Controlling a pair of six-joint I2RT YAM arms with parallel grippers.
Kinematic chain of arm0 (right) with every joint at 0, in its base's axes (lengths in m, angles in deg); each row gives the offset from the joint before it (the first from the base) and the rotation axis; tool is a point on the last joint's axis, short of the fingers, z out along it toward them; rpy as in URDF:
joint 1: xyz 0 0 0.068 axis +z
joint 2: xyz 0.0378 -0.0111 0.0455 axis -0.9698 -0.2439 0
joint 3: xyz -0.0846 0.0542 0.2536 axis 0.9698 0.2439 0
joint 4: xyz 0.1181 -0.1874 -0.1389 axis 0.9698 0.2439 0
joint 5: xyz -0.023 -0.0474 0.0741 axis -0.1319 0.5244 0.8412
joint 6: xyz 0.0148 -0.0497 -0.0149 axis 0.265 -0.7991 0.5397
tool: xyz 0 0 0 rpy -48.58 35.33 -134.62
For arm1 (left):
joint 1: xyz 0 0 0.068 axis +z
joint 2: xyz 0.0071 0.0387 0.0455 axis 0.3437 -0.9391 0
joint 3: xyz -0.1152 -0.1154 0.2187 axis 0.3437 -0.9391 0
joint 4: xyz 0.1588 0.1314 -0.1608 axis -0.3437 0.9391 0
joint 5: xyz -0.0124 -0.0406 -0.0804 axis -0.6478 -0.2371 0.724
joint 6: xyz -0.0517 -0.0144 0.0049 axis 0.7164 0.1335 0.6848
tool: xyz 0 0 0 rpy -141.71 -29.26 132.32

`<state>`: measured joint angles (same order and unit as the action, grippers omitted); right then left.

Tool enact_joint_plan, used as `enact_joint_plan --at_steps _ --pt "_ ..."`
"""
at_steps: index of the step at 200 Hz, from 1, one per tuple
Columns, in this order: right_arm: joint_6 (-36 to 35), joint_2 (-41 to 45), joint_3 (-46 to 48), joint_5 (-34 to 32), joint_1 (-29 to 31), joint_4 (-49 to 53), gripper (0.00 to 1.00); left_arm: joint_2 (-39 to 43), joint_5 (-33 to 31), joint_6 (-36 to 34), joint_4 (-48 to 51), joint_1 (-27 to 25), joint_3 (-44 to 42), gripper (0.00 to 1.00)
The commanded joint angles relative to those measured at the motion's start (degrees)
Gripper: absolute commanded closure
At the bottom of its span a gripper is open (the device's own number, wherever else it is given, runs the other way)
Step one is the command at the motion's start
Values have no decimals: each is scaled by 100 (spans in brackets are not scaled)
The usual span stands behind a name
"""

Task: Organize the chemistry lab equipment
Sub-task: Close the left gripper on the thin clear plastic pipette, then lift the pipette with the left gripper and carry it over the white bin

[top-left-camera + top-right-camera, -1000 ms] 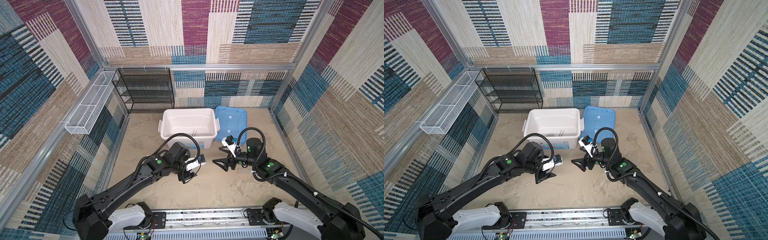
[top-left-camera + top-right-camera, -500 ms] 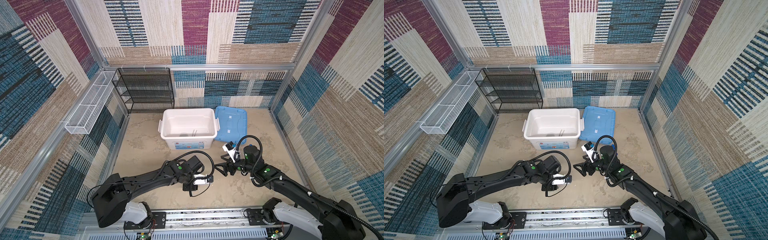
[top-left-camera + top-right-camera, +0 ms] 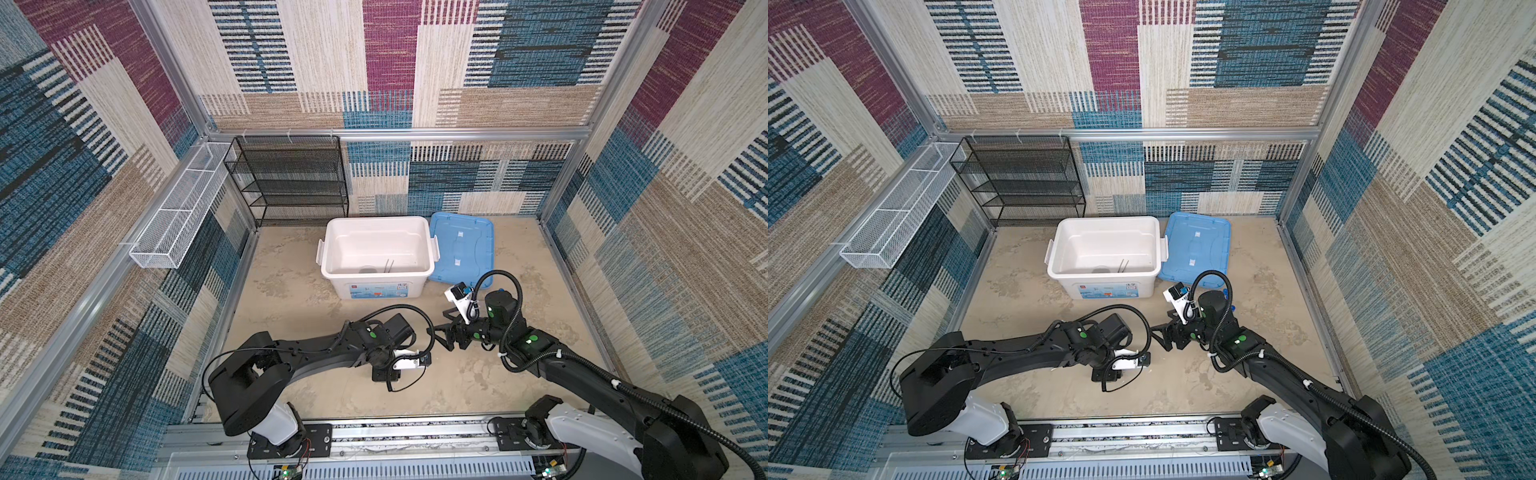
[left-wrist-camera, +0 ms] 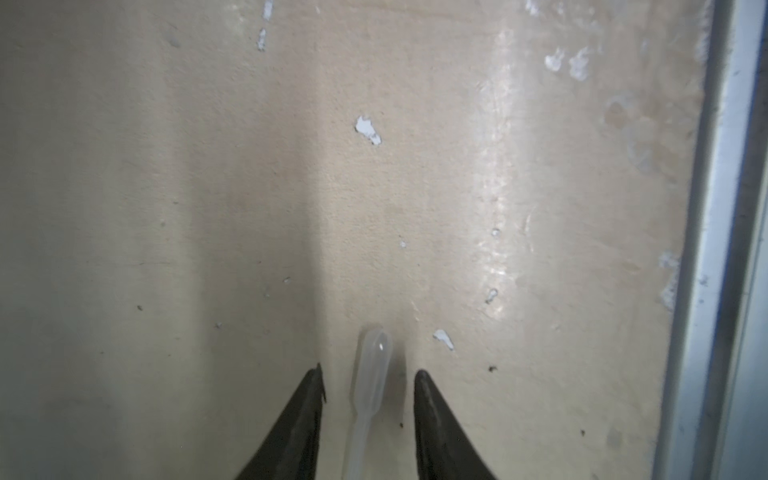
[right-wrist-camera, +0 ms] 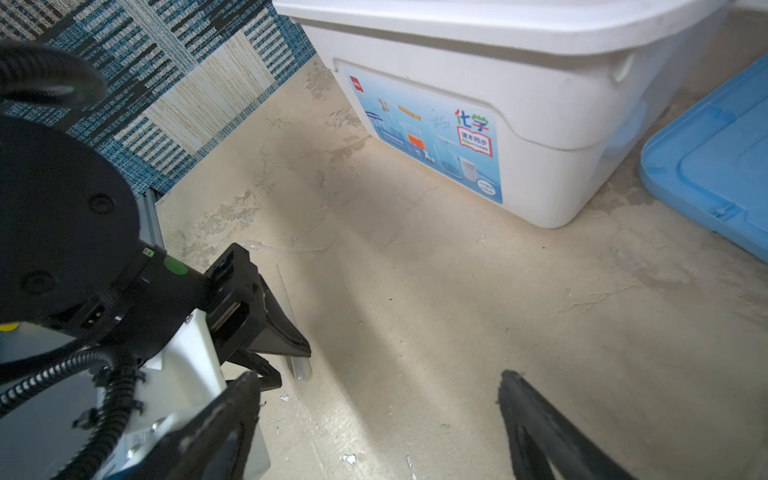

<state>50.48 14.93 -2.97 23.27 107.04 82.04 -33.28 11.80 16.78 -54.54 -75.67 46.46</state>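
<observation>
A slim clear dropper [image 4: 371, 374] lies flat on the beige table. My left gripper [image 4: 369, 374] points down at it, and its two black fingertips stand on either side of the bulb with a small gap each side, so it is open and touching nothing. In the right wrist view the dropper's bulb [image 5: 301, 370] pokes out from between those jaws. In both top views the left gripper [image 3: 384, 376] [image 3: 1106, 376] is low over the table's front middle. My right gripper [image 3: 442, 336] [image 3: 1160, 334] [image 5: 376, 376] hovers just to its right, open and empty. Thin metal tweezers [image 3: 389, 266] lie inside the tub.
The white tub [image 3: 376, 286] stands at the back middle with the flat blue lid [image 3: 461, 245] beside it on the right. A black mesh shelf rack [image 3: 291, 178] stands against the back wall and a white wire basket [image 3: 178, 208] hangs on the left wall.
My left arm has swung from near the tub toward the front and dropped to the table, its jaws narrowing around the dropper. The right gripper has shifted slightly toward the front, still open.
</observation>
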Motion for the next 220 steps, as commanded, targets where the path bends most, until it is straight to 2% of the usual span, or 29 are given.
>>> enact_joint_plan --at_steps 1,21,24,106,131,157,197,209,215,220 --pt "64 -6 -72 -84 4 0 8 -86 -6 -39 -67 -13 -8 62" --pt "170 -27 -99 -94 4 22 5 -162 -64 -3 -79 -28 31 65" --pt "187 -31 -98 -76 4 21 0 -167 -64 -3 -73 -24 28 65" --pt "247 -66 -161 -267 4 60 1 -281 -128 29 -19 -111 22 86" --pt "198 7 -155 -341 2 42 1 -216 -201 47 1 -111 27 87" --pt "207 175 -168 -519 9 37 1 53 -207 81 -89 -99 -58 87" --pt "193 597 -151 -795 -4 -58 1 965 20 308 -639 62 -313 87" --pt "177 745 -167 -945 0 -55 1 1152 148 433 -628 216 -262 93" --pt "180 830 -177 -1005 -5 -82 1 1248 251 481 -598 302 -218 100" --pt "159 914 -173 -1016 -4 -117 1 1315 362 531 -569 389 -158 100"
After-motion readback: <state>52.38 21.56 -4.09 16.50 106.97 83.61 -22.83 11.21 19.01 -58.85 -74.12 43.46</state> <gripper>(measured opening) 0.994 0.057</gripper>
